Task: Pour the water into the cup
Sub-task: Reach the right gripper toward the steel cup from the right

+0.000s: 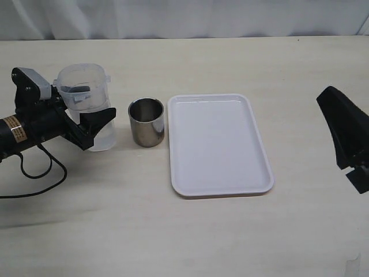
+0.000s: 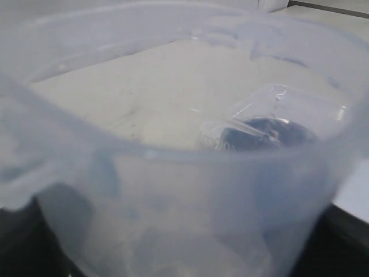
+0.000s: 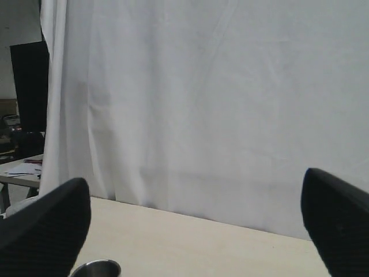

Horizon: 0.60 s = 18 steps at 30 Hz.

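Note:
The shiny steel cup [image 1: 146,121] stands upright near the middle of the table, just left of the tray. Left of it stands a translucent plastic jug [image 1: 86,86] with clear water [image 1: 105,137] in its lower part. My left gripper [image 1: 95,107] straddles the jug, one black finger in front of its wall and one behind. The fingers press on it. In the left wrist view the jug wall [image 2: 173,190] fills the picture, with the cup [image 2: 268,134] dimly visible through it. My right gripper [image 1: 331,107] hangs open and empty at the far right; its wrist view catches the cup rim [image 3: 95,269].
A white rectangular tray [image 1: 219,144] lies flat, right of the cup. A black cable [image 1: 34,173] loops on the table under the left arm. A white curtain [image 3: 202,86] closes off the back of the table.

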Motion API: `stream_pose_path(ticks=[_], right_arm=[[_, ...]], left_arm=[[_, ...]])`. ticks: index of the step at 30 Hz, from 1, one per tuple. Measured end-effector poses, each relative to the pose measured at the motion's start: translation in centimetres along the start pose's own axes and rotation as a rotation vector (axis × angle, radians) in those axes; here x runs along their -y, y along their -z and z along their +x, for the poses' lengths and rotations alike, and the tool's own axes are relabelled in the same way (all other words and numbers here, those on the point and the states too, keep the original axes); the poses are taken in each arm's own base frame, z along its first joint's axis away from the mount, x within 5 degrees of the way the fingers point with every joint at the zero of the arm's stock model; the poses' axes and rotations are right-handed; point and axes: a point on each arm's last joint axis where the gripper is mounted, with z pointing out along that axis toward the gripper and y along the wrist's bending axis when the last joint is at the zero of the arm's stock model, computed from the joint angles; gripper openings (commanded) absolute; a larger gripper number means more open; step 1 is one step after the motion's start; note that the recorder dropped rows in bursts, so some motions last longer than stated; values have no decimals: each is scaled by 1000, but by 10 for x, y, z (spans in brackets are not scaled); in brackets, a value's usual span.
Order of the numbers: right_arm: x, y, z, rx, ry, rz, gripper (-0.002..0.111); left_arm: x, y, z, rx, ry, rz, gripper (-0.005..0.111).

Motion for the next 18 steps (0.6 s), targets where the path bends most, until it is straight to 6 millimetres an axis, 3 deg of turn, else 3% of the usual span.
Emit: stream_pose_path(ticks=[4, 9, 18], right_arm=[[0, -10, 4, -29, -6, -44, 92], [3, -42, 14, -144, -7, -165, 92], [10, -96, 59, -293, -68, -413, 92]], left_arm=[[0, 0, 0, 0, 2, 0, 0], [0, 0, 0, 2, 2, 0, 0], [0, 0, 0, 2, 2, 0, 0]])
